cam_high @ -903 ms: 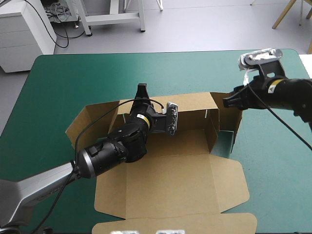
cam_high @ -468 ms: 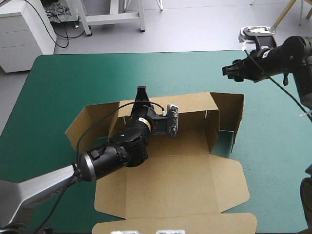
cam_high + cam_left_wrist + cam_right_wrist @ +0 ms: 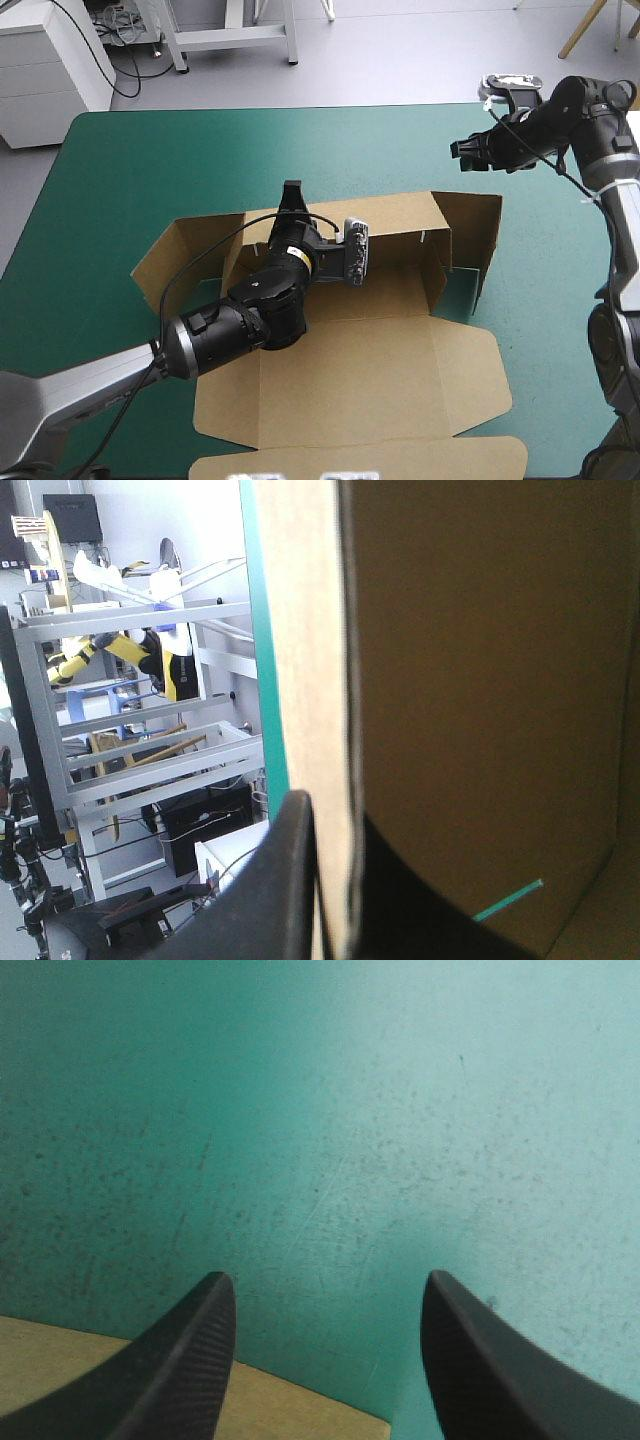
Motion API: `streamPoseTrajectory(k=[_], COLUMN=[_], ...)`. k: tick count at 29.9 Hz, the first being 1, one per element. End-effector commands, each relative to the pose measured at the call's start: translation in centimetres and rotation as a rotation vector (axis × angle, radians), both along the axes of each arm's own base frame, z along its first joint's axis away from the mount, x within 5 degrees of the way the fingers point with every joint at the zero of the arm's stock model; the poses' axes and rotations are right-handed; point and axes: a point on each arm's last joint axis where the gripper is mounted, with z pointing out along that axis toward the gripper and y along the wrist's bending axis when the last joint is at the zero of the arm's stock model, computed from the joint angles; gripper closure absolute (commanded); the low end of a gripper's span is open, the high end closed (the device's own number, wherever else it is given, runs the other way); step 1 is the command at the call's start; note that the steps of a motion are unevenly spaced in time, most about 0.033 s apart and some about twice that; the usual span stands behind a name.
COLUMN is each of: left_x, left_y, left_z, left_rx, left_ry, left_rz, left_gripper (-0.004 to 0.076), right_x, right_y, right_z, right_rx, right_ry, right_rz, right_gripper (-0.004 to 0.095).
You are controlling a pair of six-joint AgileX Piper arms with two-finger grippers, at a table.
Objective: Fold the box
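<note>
The box [image 3: 370,370] lies in the middle of the table [image 3: 150,170], on the teal-green cover, and I judge it about half folded. The back wall [image 3: 390,215] stands upright, and at the right end 2 panels [image 3: 482,232] are raised too, with a strip of the cover showing between them. The left flap [image 3: 165,262] is only partly lifted and leans outward. The lid [image 3: 365,385] lies flat toward the near edge of the table, with its side tabs spread out. The left gripper [image 3: 291,196] reaches over the floor of the box and pinches the top edge of the back wall; in the left wrist view the brown board passes between its 2 black fingers [image 3: 290,880], which are almost together. The right gripper [image 3: 466,153] hangs above the bare cover, beyond the far right corner of the box and apart from it, with its fingers [image 3: 190,1360] spread and nothing between them. What seems to be left is to raise the left side, and probably to tuck the walls so that they hold without help.
</note>
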Motion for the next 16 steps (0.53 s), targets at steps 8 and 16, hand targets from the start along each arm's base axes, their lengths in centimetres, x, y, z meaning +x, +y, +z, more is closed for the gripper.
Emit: streamPoseTrajectory(k=[8,16], left_x=[-1.0,-1.0], left_y=[-0.3,-0.4], left_z=[-0.9,-0.8], left_rx=[-0.071,-0.071], left_ry=[0.065,0.058], left_rz=[-0.021,-0.027], left_gripper=[0.0734,0.0734], right_x=[-0.5,-2.1], right_y=[-0.5,-0.3], right_z=[1.4,1.0], right_rx=[-0.034,-0.016], right_ry=[-0.028,0.002], right_rz=[0.007,0.027], right_gripper=[0.0399,0.0399])
